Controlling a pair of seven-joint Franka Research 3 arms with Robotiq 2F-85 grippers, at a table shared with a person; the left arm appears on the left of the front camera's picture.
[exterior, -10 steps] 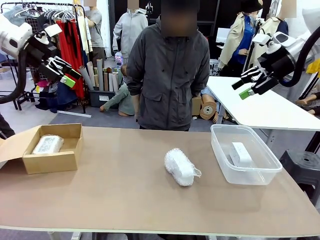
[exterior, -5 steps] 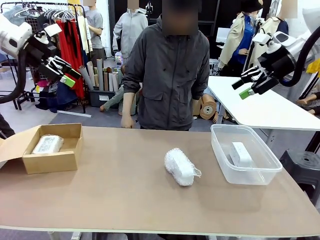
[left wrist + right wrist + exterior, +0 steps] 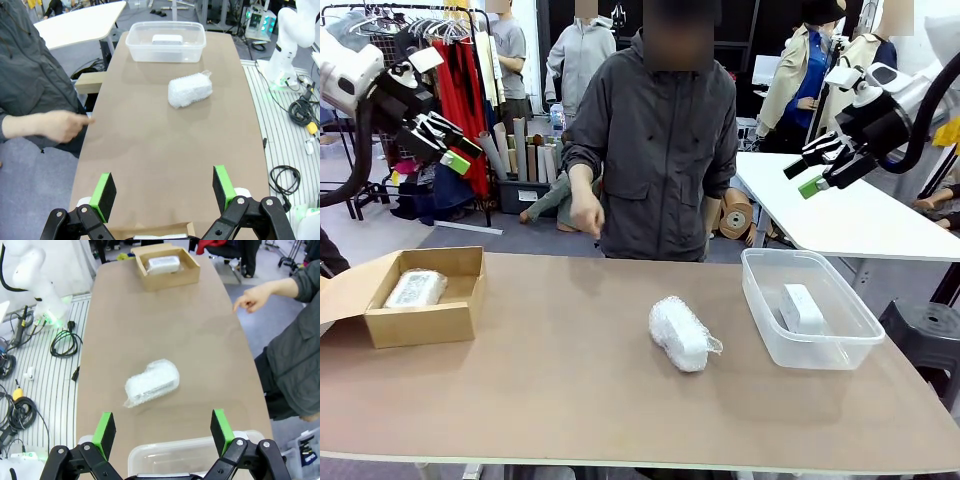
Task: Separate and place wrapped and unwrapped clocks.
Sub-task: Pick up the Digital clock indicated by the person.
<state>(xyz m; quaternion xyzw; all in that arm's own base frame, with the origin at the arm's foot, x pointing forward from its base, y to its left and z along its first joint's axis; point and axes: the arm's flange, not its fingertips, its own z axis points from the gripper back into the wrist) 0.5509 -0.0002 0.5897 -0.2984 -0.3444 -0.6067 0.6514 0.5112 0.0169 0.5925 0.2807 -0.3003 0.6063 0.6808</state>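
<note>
Left fingers [image 3: 106,187]: apart, empty, aloft over cardboard box [image 3: 440,322] at 9 o'clock.
Right fingers [image 3: 220,427]: apart, empty, aloft above tub [image 3: 765,300] at 3 o'clock.
Wrapped clock [image 3: 680,335]: loose at centre of counter [image 3: 570,400], between box and tub.
Grasp advice: straddle short axis, squeeze gently, carry to box.

Cardboard box [image 3: 150,230] and its wrapped clock [image 3: 160,237] cut off at bottom edge; clear tub [image 3: 185,456] likewise.

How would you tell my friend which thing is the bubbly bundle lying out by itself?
Start at the brown table. Near its middle, between the cardboard box at one end and the clear tub at the other, lies the bubble-wrapped bundle. It alone rests on the bare tabletop: the other wrapped bundle sits in the box, the smooth white block in the tub.
</note>
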